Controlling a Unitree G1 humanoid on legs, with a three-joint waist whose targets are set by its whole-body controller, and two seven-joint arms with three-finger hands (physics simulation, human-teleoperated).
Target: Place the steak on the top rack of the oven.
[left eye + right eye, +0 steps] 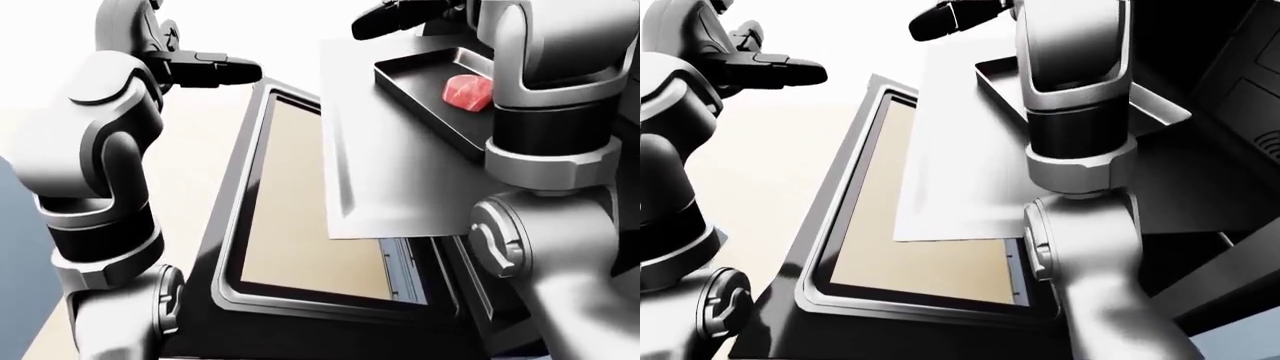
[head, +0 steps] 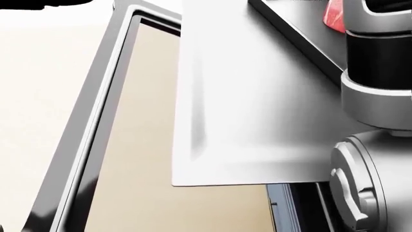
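No brand, label or writing can be read on anything in view. The steak (image 1: 467,91), a red marbled slab, lies flat in a dark tray (image 1: 420,90) at the far right, its long axis running roughly left to right in the left-eye view. The tray sits on a pale sheet (image 1: 390,172) that overhangs the open oven door (image 1: 300,225). The left hand (image 1: 215,71) hangs over the door's far left, fingers straight and held together, holding nothing. The right hand (image 1: 395,16) hovers above the tray's far left, touching nothing; I cannot tell its finger spread.
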